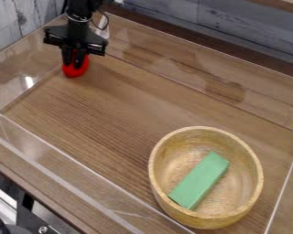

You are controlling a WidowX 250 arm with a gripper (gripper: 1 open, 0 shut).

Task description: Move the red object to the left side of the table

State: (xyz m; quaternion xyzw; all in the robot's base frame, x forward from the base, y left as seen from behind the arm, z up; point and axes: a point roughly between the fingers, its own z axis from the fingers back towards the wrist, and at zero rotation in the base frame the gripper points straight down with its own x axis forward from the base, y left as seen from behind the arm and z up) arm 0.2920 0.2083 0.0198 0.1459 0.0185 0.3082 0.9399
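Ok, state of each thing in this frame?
hand: pointing down, closed on the red object.
red object: on the table at the far left, between the fingers.
green block: lying in the bowl.
bowl: upright on the table, near right.
table: bare wood between them.

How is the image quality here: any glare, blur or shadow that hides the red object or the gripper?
Camera view: low resolution and soft throughout; pale glare streaks on the acrylic walls and a sheen on the table; the gripper is a dark, detail-poor shape, so its jaws are hard to read; the red object shows only partly beneath it; the green block in the bowl is evenly lit.
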